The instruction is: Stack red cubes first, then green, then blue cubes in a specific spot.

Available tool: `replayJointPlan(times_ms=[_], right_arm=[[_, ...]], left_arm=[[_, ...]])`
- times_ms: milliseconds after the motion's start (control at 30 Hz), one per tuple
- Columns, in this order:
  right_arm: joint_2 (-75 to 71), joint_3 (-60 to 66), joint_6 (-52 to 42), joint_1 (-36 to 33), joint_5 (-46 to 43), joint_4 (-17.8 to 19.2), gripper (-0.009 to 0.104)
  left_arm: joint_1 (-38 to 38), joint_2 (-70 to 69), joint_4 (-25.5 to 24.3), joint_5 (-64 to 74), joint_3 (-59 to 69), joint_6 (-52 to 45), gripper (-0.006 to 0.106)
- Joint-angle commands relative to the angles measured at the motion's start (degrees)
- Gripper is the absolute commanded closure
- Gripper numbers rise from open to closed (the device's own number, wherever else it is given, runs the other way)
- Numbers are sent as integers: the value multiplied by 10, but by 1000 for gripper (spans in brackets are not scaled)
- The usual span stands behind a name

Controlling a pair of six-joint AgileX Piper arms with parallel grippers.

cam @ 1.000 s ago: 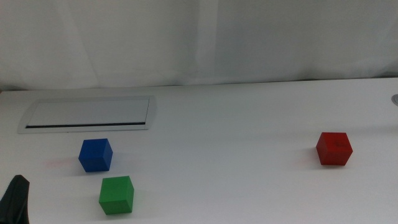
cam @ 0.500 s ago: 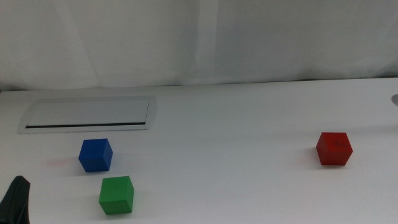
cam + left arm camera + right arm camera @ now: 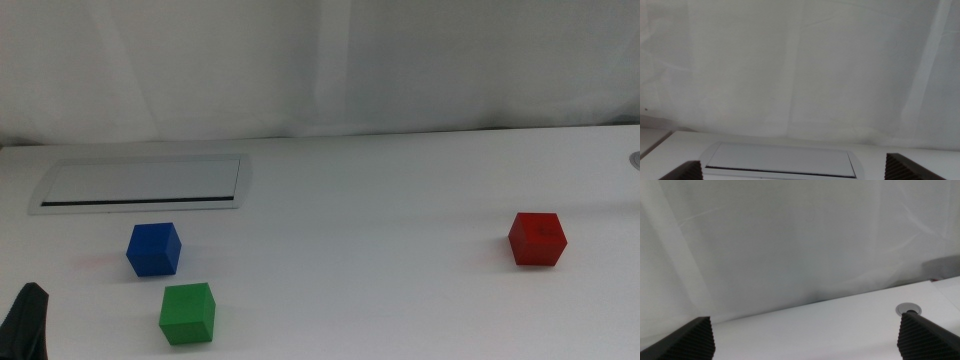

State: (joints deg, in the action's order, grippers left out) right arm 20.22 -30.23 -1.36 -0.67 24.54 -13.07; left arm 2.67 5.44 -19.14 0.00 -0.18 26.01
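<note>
Fingers of the left gripper [image 3: 792, 172] and right gripper [image 3: 805, 340] are spread wide, empty. Nothing is stacked: red cube [image 3: 537, 239] sits alone at the tabletop's [image 3: 380, 250] right, well apart from blue cube [image 3: 153, 249] and green cube [image 3: 187, 313] nearby. All three placements remain.

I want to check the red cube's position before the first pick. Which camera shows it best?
The middle view: the red cube sits in full view on the white table, far to the right of the blue cube and green cube. Neither wrist view shows it; both look toward the white backdrop.
</note>
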Motion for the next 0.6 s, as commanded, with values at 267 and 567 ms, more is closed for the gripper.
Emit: replayJointPlan(times_ms=[267,567], right_arm=[[182,-186,-6,2,158,8,-8],[349,-311,-4,2,282,8,-8]], left_arm=[[-3,-2,1,0,23,4,8],[-3,-2,1,0,23,4,8]])
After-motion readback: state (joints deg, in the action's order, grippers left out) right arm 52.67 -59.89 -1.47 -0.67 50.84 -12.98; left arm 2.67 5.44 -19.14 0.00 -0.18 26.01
